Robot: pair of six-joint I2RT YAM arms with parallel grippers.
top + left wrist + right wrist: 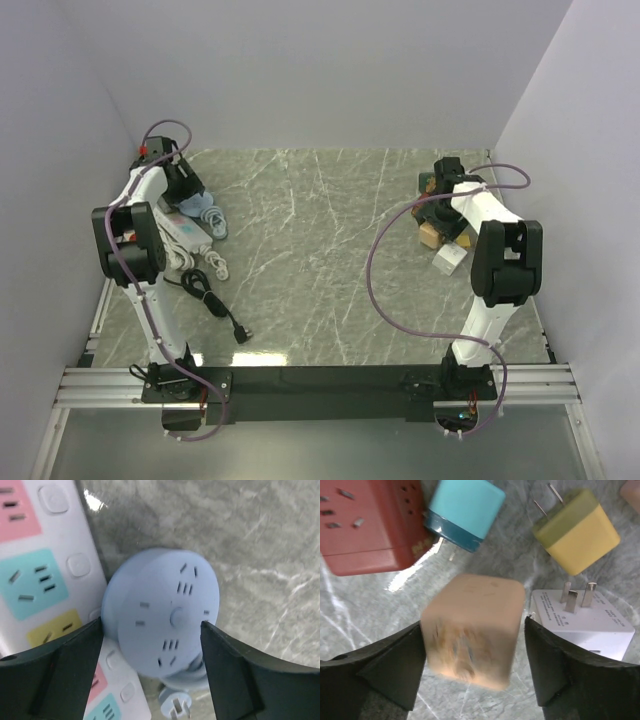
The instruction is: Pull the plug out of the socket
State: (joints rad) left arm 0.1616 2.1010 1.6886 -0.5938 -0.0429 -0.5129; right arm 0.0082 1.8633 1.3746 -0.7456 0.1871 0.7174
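Plug (472, 630), a tan cube, was just beside the red socket block (365, 530), clear of it, between my right gripper's open fingers. Left gripper (151, 627) was open around the round blue adapter (160, 610), far from that block.

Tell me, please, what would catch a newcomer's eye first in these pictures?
In the left wrist view, a round pale-blue socket fills the middle, between the open fingers of the left end effector, beside a white power strip with coloured panels. In the right wrist view, the right end effector is open around a blurred peach cube adapter, a red socket block and a yellow plug lying beyond it.
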